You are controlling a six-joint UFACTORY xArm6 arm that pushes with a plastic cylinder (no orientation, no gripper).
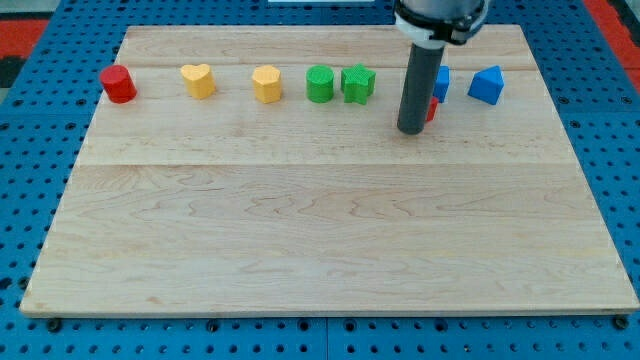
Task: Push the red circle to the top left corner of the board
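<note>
The red circle (118, 84) sits near the board's left edge, in the upper part of the view, a little below the top left corner. My rod comes down from the view's top right, and my tip (410, 130) rests on the board far to the right of the red circle. A small red block (432, 108) peeks out just right of the rod, mostly hidden by it. A blue block (441, 83) is also partly hidden behind the rod.
In a row between the red circle and my tip stand a yellow heart (199, 80), a yellow hexagon-like block (267, 84), a green cylinder (319, 84) and a green star (357, 83). A blue triangle-like block (486, 85) sits at the right. The wooden board (320, 230) lies on a blue pegboard.
</note>
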